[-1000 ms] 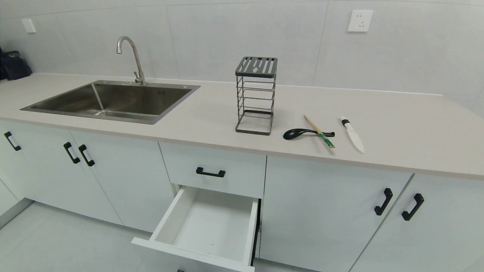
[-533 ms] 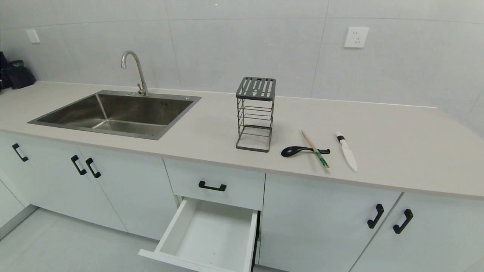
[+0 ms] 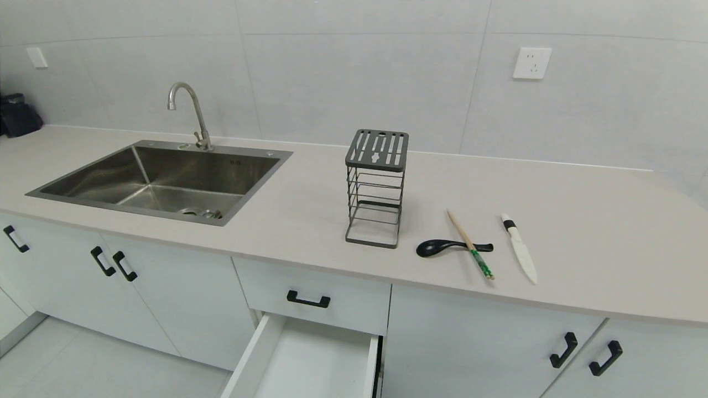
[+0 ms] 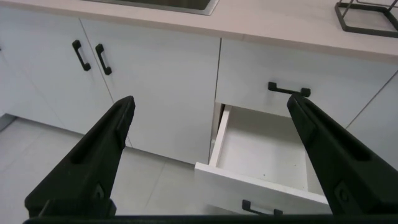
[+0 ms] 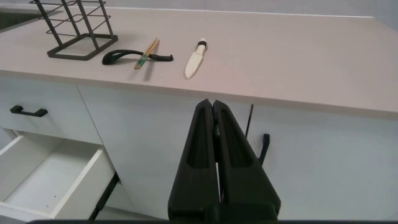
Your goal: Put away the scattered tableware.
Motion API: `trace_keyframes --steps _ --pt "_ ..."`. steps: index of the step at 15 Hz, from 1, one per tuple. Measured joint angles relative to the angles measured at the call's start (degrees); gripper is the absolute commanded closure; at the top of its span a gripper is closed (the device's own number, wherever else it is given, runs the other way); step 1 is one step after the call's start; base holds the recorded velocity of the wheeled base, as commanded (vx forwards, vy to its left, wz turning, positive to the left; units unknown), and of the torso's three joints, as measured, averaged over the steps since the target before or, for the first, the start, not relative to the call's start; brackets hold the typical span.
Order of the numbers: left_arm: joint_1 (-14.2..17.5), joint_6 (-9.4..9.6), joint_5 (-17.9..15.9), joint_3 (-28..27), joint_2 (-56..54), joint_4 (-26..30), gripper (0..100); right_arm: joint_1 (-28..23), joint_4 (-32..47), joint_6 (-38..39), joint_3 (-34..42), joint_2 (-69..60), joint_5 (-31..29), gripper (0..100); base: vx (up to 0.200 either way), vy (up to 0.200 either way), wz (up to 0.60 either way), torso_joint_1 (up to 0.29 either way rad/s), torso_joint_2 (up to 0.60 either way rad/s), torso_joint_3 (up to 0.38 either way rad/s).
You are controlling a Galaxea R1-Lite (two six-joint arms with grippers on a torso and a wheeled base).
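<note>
Nothing is picked up yet. The right end effector [image 5: 212,106] hangs below the counter [image 3: 581,221] edge, fingers pressed together. The spoon [image 5: 124,57], chopsticks [image 5: 147,53] and knife [image 5: 196,59] lie up ahead of it, well apart from its tips. The left end effector [image 4: 210,99] is spread wide, with the open drawer [image 4: 261,155] beyond and below it.

My call is that the right one should rise, spread, and come down on the chopsticks first, since they lie across the spoon's handle. Pinch across the shafts and low, because they are thin and may roll.

The wire rack [image 3: 376,188] stands just beside the spoon. Farther along the pale counter are the sink [image 3: 83,179] and faucet [image 3: 188,113], with an outlet [image 3: 531,62] on the tiled wall.
</note>
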Motion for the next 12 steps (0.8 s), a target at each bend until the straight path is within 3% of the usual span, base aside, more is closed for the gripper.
trace_keyframes --steps 6,10,11,12 --pt "0.0 -0.16 0.0 0.0 0.0 0.0 0 0.0 -0.1 0.0 0.0 0.0 0.0 100 0.0 0.0 0.0 0.126 -0.25 -0.122" --pt "0.0 -0.07 0.0 0.0 0.0 0.0 0 0.0 -0.1 -0.3 0.0 0.0 0.0 100 0.0 0.0 0.0 0.026 -0.04 -0.022" --pt "0.0 -0.09 0.0 0.0 0.0 0.0 0 0.0 -0.1 -0.3 0.0 0.0 0.1 0 0.0 0.0 0.0 0.0 0.0 0.0" --pt "0.0 -0.13 0.0 0.0 0.0 0.0 0 0.0 -0.1 -0.3 0.0 0.0 0.1 0 0.0 0.0 0.0 0.0 0.0 0.0"
